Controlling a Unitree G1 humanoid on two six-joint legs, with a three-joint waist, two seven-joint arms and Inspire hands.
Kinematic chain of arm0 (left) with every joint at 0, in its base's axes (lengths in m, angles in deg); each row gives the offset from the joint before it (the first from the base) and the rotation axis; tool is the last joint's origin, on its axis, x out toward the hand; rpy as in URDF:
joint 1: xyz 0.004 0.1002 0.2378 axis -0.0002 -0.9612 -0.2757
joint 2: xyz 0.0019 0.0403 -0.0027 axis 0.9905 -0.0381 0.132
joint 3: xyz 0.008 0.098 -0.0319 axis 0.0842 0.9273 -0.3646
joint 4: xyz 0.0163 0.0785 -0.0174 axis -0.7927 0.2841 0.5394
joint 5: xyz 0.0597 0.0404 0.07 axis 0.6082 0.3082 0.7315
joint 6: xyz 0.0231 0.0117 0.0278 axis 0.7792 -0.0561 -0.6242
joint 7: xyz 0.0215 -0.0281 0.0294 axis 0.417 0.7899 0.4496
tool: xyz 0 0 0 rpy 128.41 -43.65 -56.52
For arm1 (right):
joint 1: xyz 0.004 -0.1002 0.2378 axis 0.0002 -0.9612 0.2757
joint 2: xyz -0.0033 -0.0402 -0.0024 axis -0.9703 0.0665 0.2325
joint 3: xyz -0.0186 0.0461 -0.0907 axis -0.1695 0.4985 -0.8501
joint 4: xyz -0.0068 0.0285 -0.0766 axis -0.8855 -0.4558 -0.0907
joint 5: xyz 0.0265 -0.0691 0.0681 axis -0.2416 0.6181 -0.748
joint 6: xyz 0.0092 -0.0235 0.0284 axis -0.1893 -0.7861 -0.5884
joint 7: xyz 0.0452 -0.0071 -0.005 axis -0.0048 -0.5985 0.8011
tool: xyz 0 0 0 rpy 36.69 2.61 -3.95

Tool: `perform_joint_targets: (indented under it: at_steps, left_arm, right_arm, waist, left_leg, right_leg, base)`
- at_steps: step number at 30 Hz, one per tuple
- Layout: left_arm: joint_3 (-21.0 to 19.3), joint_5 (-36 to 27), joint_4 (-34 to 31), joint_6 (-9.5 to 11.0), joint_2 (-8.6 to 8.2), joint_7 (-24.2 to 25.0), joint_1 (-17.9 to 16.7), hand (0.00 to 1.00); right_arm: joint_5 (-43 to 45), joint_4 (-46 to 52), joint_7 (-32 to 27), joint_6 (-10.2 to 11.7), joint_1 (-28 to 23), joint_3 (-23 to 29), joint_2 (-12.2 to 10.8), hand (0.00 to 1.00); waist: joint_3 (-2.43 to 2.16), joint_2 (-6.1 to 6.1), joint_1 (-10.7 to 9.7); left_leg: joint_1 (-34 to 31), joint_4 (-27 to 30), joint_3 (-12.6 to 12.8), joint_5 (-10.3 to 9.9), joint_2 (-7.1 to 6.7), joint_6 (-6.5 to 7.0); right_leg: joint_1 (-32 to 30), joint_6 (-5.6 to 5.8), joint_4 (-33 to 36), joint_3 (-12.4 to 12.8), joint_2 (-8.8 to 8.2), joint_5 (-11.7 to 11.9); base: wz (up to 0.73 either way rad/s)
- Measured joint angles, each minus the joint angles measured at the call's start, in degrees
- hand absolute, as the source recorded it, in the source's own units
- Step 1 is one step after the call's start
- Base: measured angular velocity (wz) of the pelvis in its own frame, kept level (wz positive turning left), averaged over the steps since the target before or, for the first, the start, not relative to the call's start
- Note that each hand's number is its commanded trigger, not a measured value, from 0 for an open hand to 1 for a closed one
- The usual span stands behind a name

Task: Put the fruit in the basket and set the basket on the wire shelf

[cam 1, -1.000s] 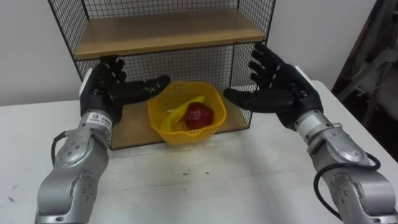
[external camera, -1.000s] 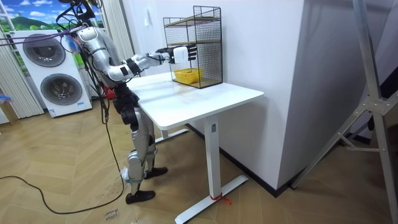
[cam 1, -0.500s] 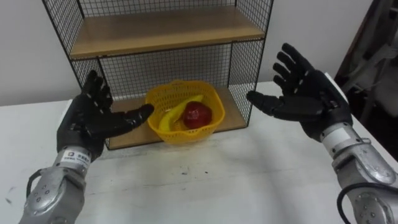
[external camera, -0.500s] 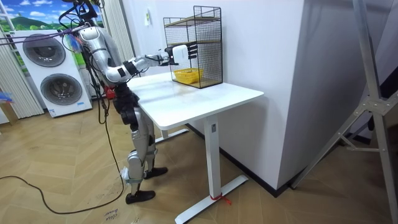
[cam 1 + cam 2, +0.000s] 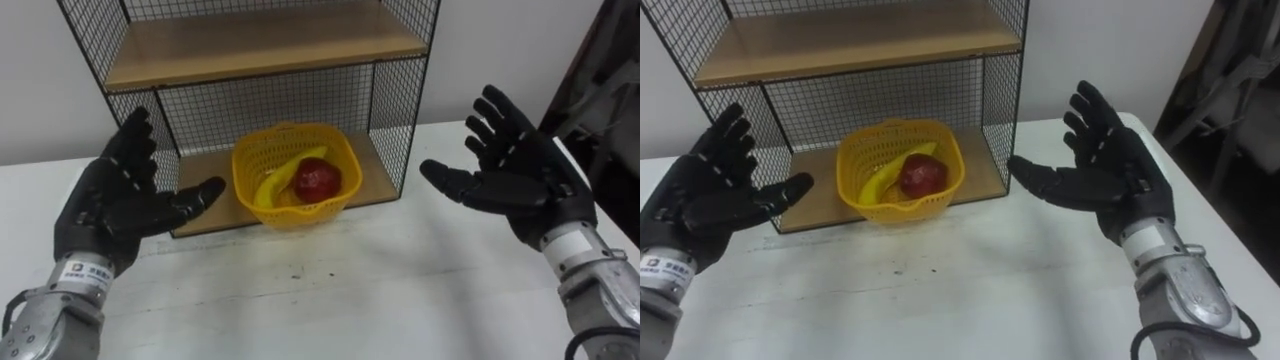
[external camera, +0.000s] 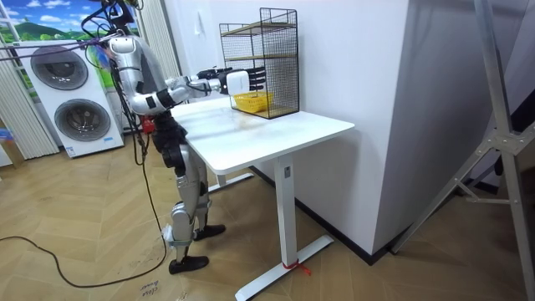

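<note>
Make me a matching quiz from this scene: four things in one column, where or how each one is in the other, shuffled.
1 basket
2 red fruit
3 left hand
4 right hand

A open, right of the wire shelf
B in the basket beside the banana
C on the shelf's lower board
D open, before the shelf's left edge

Pairs: 1-C, 2-B, 3-D, 4-A

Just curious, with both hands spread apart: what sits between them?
In the left eye view, the yellow basket, holding a banana and an apple, sits on the wire shelf between the open left hand and right hand; neither touches it.
</note>
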Motion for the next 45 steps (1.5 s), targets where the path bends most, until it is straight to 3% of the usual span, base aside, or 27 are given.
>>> perform_joint_targets:
  at_steps: [12,15,18,20,23,29,34,39,43,45]
  left_arm:
    - [-1.94,-1.14,-3.58,0.94,0.21,0.22,-3.45,0.0]
    - [-4.33,-1.88,-3.63,0.99,0.21,0.15,-4.01,0.0]
    - [-10.11,-1.12,-5.05,1.03,0.29,-0.73,-4.1,0.0]
    - [-16.85,-0.94,-7.19,2.87,0.55,-4.17,-4.07,0.0]
    - [-23.52,-0.76,-8.67,5.69,0.86,-9.51,-4.12,0.0]
    - [-33.92,0.18,-9.1,8.78,0.92,-18.96,-4.16,0.0]
    - [-38.38,0.23,-9.08,11.45,0.94,-25.63,-4.45,0.0]
    - [-41.77,1.2,-8.96,12.7,1.5,-33.18,-4.47,0.0]
    - [-45.9,-0.04,-6.3,15.1,2.27,-38.81,-7.55,0.0]
    - [-47.27,-2.57,-2.97,16.11,3.48,-41.23,-9.23,0.0]
  right_arm:
    - [1.71,4.19,-1.32,0.69,-4.83,1.32,0.34,0.0]
    - [1.31,5.91,-3.41,0.85,-7.2,5.39,0.35,0.0]
    - [1.36,7.05,-5.98,1.46,-7.18,10.91,0.39,0.0]
    - [1.68,8.68,-8.5,2.35,-7.18,14.89,0.51,0.0]
    - [3.29,10.65,-11.67,2.95,-7.16,17.98,0.54,0.0]
    - [4.82,12.24,-18.09,4.14,-7.11,22.1,0.59,0.0]
    - [4.6,12.61,-23.91,6.69,-7.1,26.02,0.81,0.0]
    - [4.76,12.59,-31.22,7.21,-7.17,30.23,3.4,0.0]
    - [4.45,11.76,-39.33,10.2,-7.69,34.6,5.09,0.0]
    - [3.39,9.3,-42.19,11.39,-8.44,37.11,6.37,0.0]
  waist:
    - [-0.2,-0.04,0.02]
    - [-0.26,0.33,-0.02]
    - [-0.22,0.68,0.24]
    - [-0.24,0.73,0.16]
    - [-0.15,0.9,0.26]
    - [-0.11,0.74,0.28]
    - [-0.12,0.61,0.28]
    - [-0.14,0.88,0.17]
    - [-0.33,1.17,0.23]
    - [-0.37,1.21,0.16]
  left_leg:
    - [-0.89,0.12,-0.12,0.07,-0.17,-0.09]
    - [-1.65,0.89,-1.33,0.07,-0.65,-0.08]
    - [-2.03,1.05,-1.39,0.07,-0.67,-0.09]
    - [-2.52,0.97,-1.3,0.12,-0.68,-0.18]
    - [-2.99,1.01,-1.32,0.15,-0.69,-0.22]
    - [-2.72,0.81,-1.75,0.1,-0.85,-0.22]
    - [-2.74,0.94,-2.07,0.08,-0.96,-0.23]
    - [-2.76,0.92,-2.03,0.05,-0.96,-0.27]
    - [-3.68,1.28,-1.57,0.07,-0.88,-0.25]
    - [-3.86,1.02,-1.77,0.07,-0.9,-0.26]
  right_leg:
    - [-0.84,-0.1,0.12,-0.06,0.12,0.02]
    - [-0.82,-0.09,0.02,-1.15,0.15,-0.04]
    - [-1.11,-0.13,-0.21,-1.28,0.17,-0.06]
    - [-1.56,-0.22,-0.19,-1.41,0.19,-0.13]
    - [-1.97,-0.23,-0.13,-1.52,0.25,-0.13]
    - [-1.65,-0.18,0.02,-1.5,0.17,-0.36]
    - [-1.58,-0.12,0.11,-1.55,0.15,-0.45]
    - [-1.66,-0.08,0.1,-1.49,0.09,-0.48]
    - [-2.66,-0.15,0.23,-1.21,0.17,-0.47]
    - [-3.1,-0.15,0.4,-1.26,0.06,-0.47]
  base:
    - [0.0]
    - [0.19]
    - [0.0]
    - [0.02]
    - [0.03]
    - [0.02]
    - [0.02]
    - [0.0]
    - [-0.02]
    - [0.0]
